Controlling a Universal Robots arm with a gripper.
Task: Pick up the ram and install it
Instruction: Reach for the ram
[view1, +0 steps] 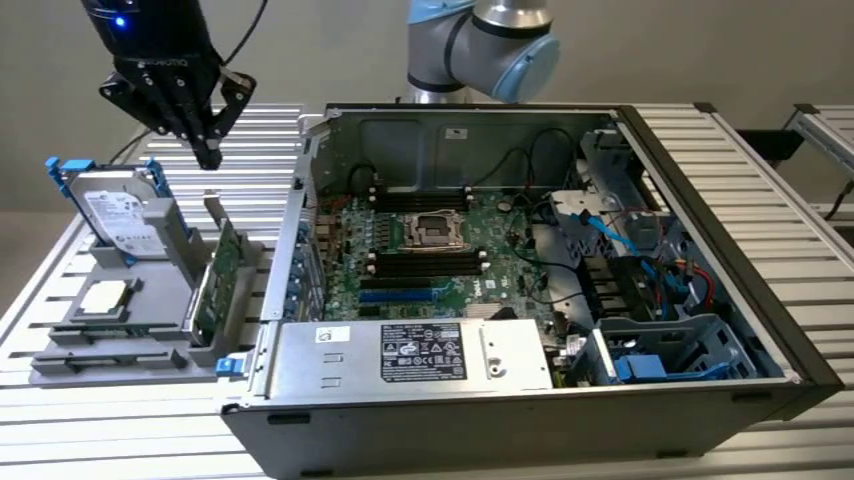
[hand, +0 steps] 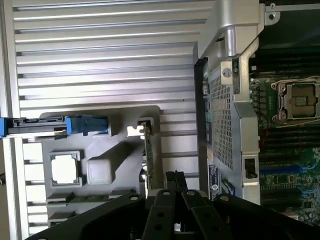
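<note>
On the grey tray (hand: 120, 150) the ram (hand: 82, 198) lies well apart from the raised gripper (view1: 210, 158), closed and empty.

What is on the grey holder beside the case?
A hard drive in a blue frame, a processor and an upright green card. In the wrist view the gripper covers part of the holder.

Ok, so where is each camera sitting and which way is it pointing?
Exterior view: raised, off the arm, looking down on the open computer case and grey parts tray; the arm and gripper show.
Wrist view: on the wrist, looking down past the shut fingers onto the tray and case edge.
Shared: tray, hard drive, processor chip, motherboard socket.
</note>
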